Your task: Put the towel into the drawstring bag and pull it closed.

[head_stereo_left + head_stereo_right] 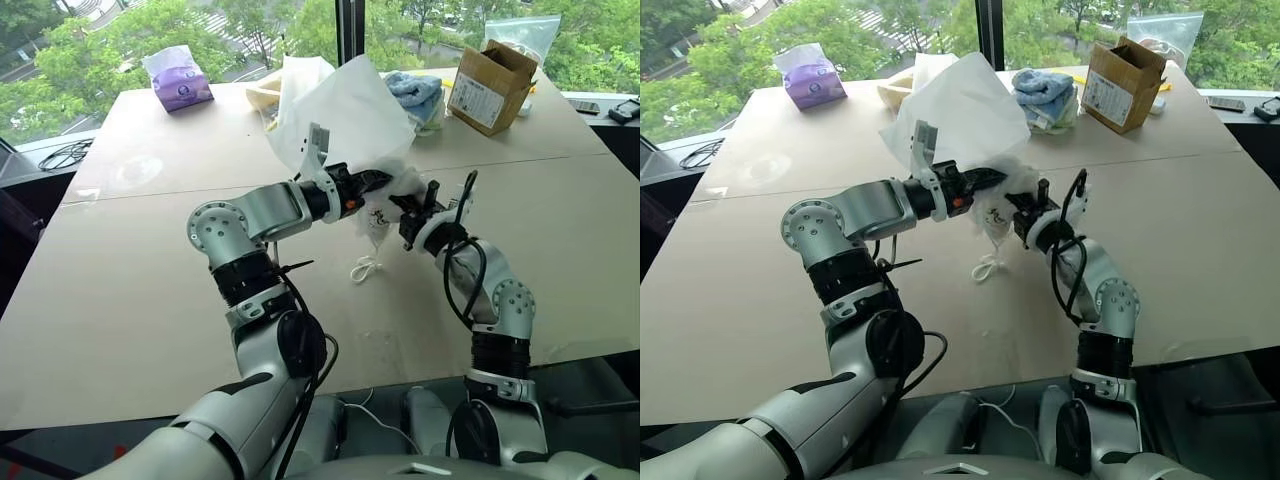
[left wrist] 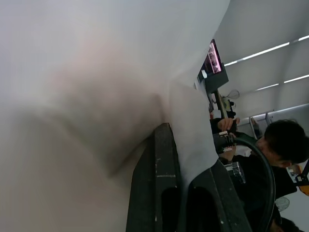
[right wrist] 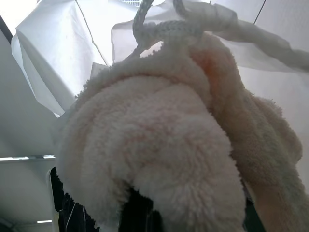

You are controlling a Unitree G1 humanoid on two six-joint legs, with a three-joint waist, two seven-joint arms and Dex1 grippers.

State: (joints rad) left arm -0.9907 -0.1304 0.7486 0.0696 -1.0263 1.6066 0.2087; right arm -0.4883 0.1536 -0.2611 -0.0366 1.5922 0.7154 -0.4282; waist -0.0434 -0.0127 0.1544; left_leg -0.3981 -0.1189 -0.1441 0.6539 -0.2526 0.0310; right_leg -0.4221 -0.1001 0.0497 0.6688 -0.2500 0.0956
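Right now the robot holds both task things up in the air, over the middle of the table (image 1: 150,300). The left gripper (image 1: 375,181) is pinched shut on the drawstring bag (image 1: 345,110). The thin white bag sticks up and back from that gripper like a floppy flag. In the left wrist view the bag's cloth lies right against the black fingers (image 2: 161,193).

The right gripper (image 1: 405,207) is just beside the left gripper, a little lower. It is squeezed almost fully shut on the towel (image 3: 159,145). In the right wrist view the fluffy cream towel is bunched up over the fingers, and a white cord (image 3: 159,26) crosses just past it, with the bag's thin cloth behind. Below the two grippers, a loop of that cord (image 1: 367,268) hangs down toward the table.

I think the step in hand is pushing the towel into the bag. The towel sits right at the bag, but I cannot tell if it is inside the mouth yet or just pressed against the outside.

Next, I think the right gripper must push the towel deeper while the left gripper keeps the bag's edge firm. The towel should go all the way in before the right gripper lets go. After that, a gripper needs to find the hanging cord and pull it to close the bag. The bag is soft and floppy, so its mouth could fold shut too early.
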